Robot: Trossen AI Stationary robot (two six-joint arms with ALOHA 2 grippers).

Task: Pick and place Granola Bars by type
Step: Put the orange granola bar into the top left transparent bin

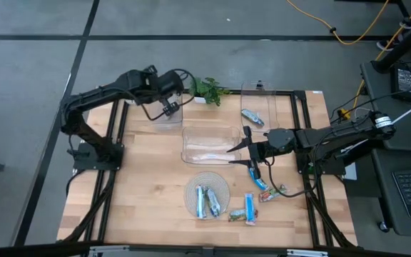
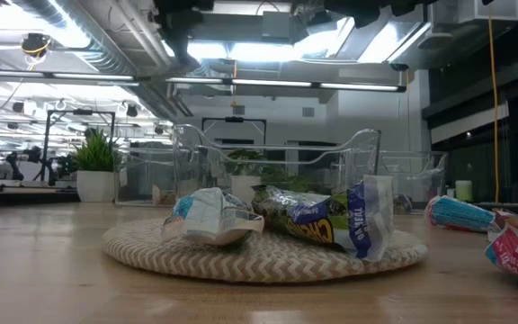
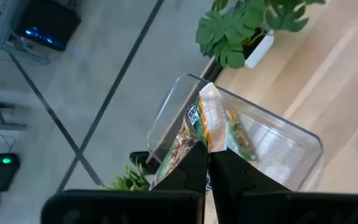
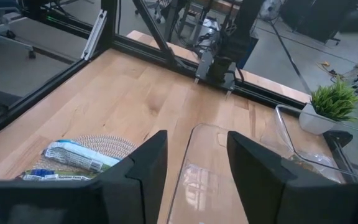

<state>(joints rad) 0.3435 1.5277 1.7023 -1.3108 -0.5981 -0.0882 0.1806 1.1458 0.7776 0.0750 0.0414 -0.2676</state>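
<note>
Left end effector [image 3: 207, 163] hangs over the clear bin [image 1: 164, 114] at the tabletop's [image 1: 148, 185] far left corner, beside the potted plant [image 1: 207, 89]. Its fingers are pressed together on a green-and-orange bar [image 3: 213, 124], pinched by one end and dangling over the bin's mouth. Step in hand, by the look of it: dropping this bar into its type's bin. Next move calls for parting the fingers over the opening, low enough that the light wrapper falls inside the wall.

Right end effector [image 1: 242, 150] hovers at the middle bin's [image 1: 209, 143] right edge, fingers spread, nothing between them.

Remaining bars: two on the round woven mat [image 1: 207, 194], several blue and red ones [image 1: 252, 207] loose on the wood to its right, and one already in the far right bin [image 1: 257, 111].

Materials: bars are crinkled glossy foil, oblong and soft-edged. Bins are thin transparent plastic with rounded corners. Mat is coarse coiled fibre. Tabletop is pale planked wood, smooth.
</note>
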